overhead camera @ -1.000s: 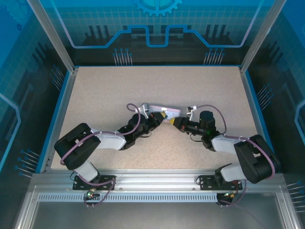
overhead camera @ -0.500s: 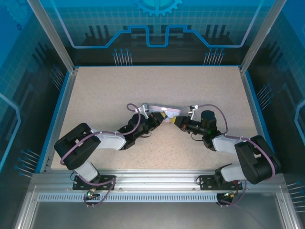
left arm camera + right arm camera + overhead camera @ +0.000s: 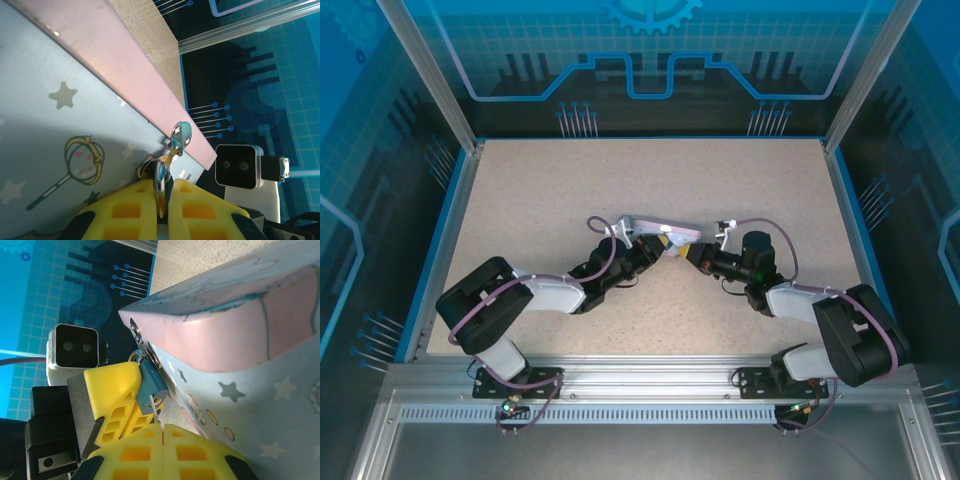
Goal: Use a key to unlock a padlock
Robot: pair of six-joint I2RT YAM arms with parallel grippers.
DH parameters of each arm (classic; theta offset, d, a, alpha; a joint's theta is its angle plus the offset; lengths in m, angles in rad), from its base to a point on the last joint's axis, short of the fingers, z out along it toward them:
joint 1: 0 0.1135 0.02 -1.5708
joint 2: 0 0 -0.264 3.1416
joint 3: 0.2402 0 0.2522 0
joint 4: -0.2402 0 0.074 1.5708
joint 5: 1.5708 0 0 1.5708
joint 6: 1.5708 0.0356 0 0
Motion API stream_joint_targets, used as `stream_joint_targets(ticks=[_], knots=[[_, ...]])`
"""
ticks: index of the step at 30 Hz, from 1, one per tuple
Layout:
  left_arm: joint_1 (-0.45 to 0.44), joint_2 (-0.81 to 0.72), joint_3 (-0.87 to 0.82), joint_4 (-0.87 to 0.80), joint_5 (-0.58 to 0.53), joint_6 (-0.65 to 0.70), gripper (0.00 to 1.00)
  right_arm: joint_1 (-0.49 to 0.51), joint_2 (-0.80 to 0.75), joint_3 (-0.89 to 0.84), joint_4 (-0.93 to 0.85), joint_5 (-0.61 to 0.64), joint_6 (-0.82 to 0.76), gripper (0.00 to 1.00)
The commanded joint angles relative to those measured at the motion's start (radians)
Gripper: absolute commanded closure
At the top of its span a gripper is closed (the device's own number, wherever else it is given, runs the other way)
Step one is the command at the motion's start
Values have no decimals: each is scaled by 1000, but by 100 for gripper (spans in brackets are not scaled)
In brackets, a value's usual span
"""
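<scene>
A small teal padlock [image 3: 151, 380] hangs by its shackle from the silver hasp [image 3: 180, 135] of a pastel blue-and-pink tin box [image 3: 667, 231]. My left gripper [image 3: 162, 182] is shut on the padlock [image 3: 161, 175], its yellow fingers [image 3: 112, 390] on either side of the lock body. My right gripper [image 3: 163, 429] is shut on the key [image 3: 156, 412]. The thin shaft points up at the padlock's bottom face, with its tip beside the brass keyhole [image 3: 157, 401]. I cannot tell whether the tip is inside. From above, both grippers [image 3: 655, 250] [image 3: 694, 255] meet at the tin's near side.
The tin lies mid-table on the speckled surface [image 3: 570, 190], tilted up at the near side. Blue walls and aluminium posts [image 3: 430, 75] enclose the table. The two wrist cameras [image 3: 239, 166] [image 3: 75, 347] face each other closely.
My right gripper has edged slightly to the right with the key. The left arm and the tin have barely moved.
</scene>
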Motion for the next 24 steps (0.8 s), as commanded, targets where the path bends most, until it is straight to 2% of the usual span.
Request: stream_joint_targets(ticks=[1, 8, 24], knots=[[-10, -3, 36, 82, 2, -1, 100, 2, -32, 2, -53, 17, -37, 100], [-10, -5, 36, 82, -3, 0, 100, 3, -64, 2, -90, 17, -51, 100], [-9, -2, 39, 89, 7, 0, 100, 33, 9, 26, -16, 12, -27, 100]])
